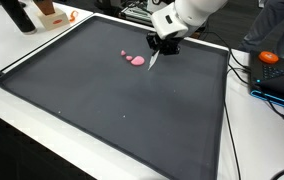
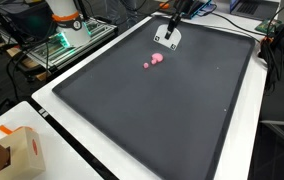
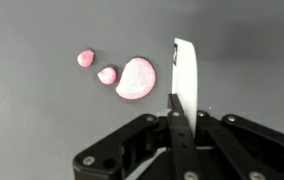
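Your gripper (image 3: 174, 108) is clamped on a white plate (image 3: 185, 70). Pink blobs (image 3: 135, 78) lie just beside the plate on the dark mat (image 1: 102, 110). Arm reaches steeply down.

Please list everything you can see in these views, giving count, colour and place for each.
blobs: three, pink, one large and two small, close together on the mat beside the flat plate.
flat plate: one, white, gripped in the end effector, above the mat.
mat: one, dark grey, covering most of the table.
table: one, white, under the mat.
cardboard box: one, tan, on a table corner off the mat.
round object: one, orange, beyond the mat's edge near cables; too small to identify.
arm: one, white, over the mat's far side.
end effector: one, black, shut on the flat plate.
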You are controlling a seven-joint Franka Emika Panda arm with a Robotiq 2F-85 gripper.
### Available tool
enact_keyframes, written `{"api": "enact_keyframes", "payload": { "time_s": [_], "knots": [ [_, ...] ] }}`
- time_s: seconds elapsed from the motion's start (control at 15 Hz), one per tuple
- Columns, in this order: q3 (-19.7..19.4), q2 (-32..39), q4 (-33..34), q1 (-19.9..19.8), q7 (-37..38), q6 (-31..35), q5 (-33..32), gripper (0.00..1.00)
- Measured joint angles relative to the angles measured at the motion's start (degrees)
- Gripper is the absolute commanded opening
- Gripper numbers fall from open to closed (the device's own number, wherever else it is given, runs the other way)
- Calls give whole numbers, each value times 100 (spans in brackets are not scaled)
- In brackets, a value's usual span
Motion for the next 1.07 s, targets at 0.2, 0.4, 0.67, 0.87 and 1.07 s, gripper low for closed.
{"api": "enact_keyframes", "payload": {
  "time_s": [0.2,0.4,0.67,0.87,1.07],
  "knots": [
    [-50,26,110,-24,-13,0,76,1],
    [-100,45,228,-77,-70,0,250,1],
    [-172,51,382,-206,-201,0,599,1],
    [-219,50,494,-377,-341,0,912,1],
    [-251,40,586,-615,-555,1,1297,1]
  ]
}}
